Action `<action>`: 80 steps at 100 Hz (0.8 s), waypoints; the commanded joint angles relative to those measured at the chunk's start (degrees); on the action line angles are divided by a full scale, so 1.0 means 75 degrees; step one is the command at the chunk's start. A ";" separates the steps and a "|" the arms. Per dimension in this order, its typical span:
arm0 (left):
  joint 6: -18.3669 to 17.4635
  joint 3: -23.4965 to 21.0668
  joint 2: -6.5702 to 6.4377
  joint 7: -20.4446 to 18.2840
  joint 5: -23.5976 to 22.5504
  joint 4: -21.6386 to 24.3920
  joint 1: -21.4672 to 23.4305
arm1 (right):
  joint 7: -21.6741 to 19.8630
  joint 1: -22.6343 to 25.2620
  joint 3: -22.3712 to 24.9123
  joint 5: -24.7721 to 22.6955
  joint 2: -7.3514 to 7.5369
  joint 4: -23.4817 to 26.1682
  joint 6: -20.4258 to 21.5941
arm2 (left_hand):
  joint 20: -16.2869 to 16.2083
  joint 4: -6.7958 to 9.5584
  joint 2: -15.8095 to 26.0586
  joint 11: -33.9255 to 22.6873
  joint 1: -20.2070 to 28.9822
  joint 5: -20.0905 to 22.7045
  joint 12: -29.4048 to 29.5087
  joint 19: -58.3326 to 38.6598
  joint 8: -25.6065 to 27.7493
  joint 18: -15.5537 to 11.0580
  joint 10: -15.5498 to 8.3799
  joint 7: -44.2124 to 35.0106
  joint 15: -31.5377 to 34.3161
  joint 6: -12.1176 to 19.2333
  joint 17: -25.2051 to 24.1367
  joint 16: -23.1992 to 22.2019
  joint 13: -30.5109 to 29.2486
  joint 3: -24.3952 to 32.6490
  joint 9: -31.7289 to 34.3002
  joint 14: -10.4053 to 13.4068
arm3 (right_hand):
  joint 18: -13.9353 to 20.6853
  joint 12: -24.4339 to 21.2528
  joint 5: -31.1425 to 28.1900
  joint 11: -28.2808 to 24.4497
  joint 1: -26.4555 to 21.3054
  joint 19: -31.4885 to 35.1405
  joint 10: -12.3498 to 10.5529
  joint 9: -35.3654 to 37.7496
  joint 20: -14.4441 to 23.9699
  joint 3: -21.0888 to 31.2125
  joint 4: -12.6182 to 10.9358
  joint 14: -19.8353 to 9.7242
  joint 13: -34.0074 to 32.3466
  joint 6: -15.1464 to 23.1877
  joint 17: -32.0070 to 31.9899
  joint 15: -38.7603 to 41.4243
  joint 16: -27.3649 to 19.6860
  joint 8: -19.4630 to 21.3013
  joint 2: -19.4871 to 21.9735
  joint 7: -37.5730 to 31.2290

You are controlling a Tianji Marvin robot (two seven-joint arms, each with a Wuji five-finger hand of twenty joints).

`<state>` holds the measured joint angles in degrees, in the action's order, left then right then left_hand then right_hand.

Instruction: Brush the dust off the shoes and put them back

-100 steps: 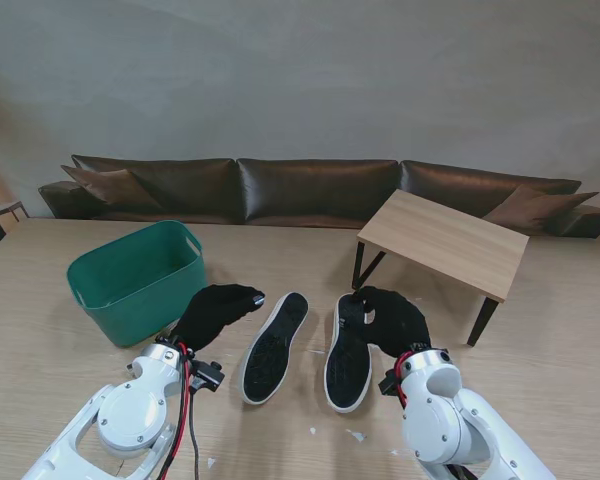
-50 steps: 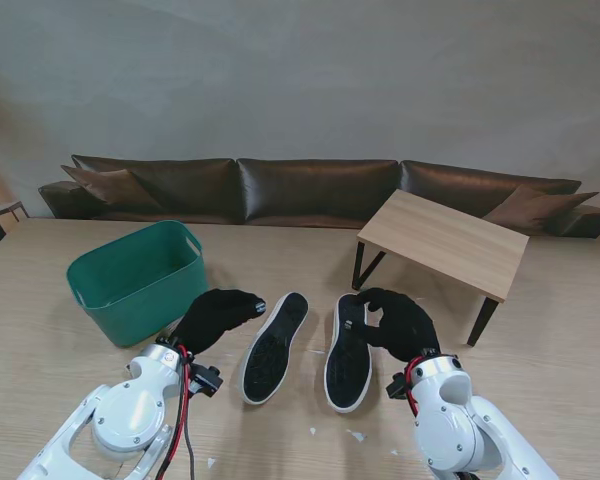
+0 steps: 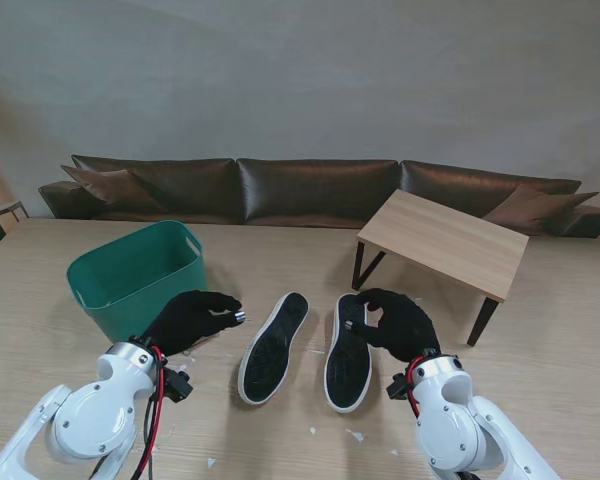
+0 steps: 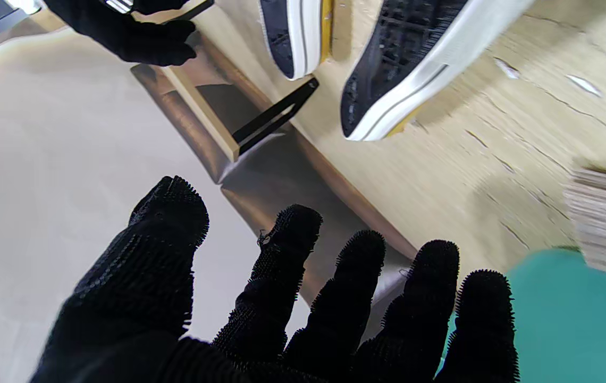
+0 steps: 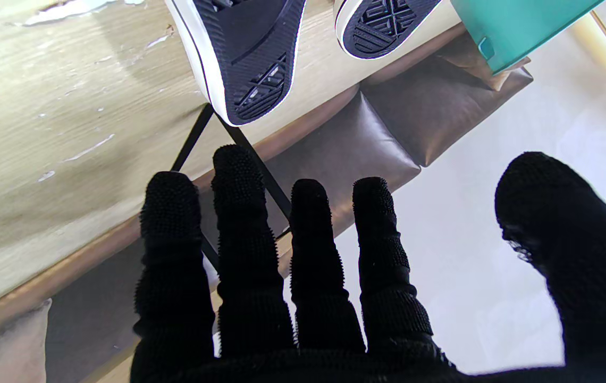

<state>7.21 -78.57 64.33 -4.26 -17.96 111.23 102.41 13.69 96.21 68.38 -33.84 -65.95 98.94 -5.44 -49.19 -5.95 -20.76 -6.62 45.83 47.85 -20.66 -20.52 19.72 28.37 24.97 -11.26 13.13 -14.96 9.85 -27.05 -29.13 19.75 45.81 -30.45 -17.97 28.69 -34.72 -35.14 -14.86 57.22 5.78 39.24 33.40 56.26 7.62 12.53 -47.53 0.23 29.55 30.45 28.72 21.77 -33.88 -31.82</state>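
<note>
Stand view: two shoes are lying sole-up on the tabletop (image 3: 70,250), the left shoe (image 3: 272,347) just beside the green basket (image 3: 130,275) and the right shoe (image 3: 349,351) beyond it. The left hand (image 3: 192,318) is hovering between basket and left shoe, fingers spread, holding nothing. The right hand (image 3: 400,322) is hovering half open at the right shoe's far edge, gripping nothing. Each shoe is probably light, with a stiff rubber sole and soft upper; grasping across the midsole looks safest.
</note>
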 commanded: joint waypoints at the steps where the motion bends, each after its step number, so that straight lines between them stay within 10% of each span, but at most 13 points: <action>1: 0.0085 -0.0105 -0.0067 -0.0175 -0.0025 0.0148 0.0160 | -0.0131 0.0053 -0.0029 0.0044 -0.0022 0.0003 0.0050 | -0.0196 0.0287 0.0238 0.0066 0.0136 -0.0260 0.0064 0.0222 -0.0058 -0.0299 -0.0180 0.0126 -0.0150 0.0139 -0.0031 0.0029 0.0302 -0.0248 -0.0304 0.0145 | -0.0170 -0.0117 0.0102 -0.0062 0.0167 -0.0194 -0.0098 -0.0321 -0.0028 -0.0173 -0.0197 -0.0027 0.0234 0.0194 -0.1729 -0.0052 -0.0077 0.0119 0.0230 0.0105; 80: 0.0828 -0.1095 -0.0311 -0.0750 -0.3010 0.0530 0.1273 | -0.0296 0.0089 -0.0106 0.0278 -0.0016 0.0054 0.0079 | -0.1559 0.0220 -0.0044 -0.0196 -0.0181 -0.0396 -0.0579 -0.0353 -0.0151 -0.0343 -0.0146 0.0146 0.1057 -0.0052 0.0820 -0.0935 -0.0185 0.0306 -0.0094 0.0307 | -0.0176 -0.0134 0.0160 -0.0094 0.0193 -0.0244 -0.0027 -0.0339 0.0077 -0.0201 -0.0217 -0.0047 0.0227 0.0078 -0.1739 -0.0010 -0.0069 0.0151 0.0327 0.0079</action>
<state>13.02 -86.19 62.25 -8.64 -41.03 114.64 110.68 12.07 96.55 67.84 -31.85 -65.88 99.10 -4.89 -59.25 -5.95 -20.81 -8.10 45.72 44.16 -24.18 -21.98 18.74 26.76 23.76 -9.80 19.67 -14.87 14.86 -32.87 -28.35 21.02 44.43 -28.32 -17.99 28.25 -34.67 -35.29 -14.86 56.70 5.78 38.49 33.40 56.38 7.59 12.53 -47.50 0.23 29.55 30.45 28.71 22.35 -33.21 -31.79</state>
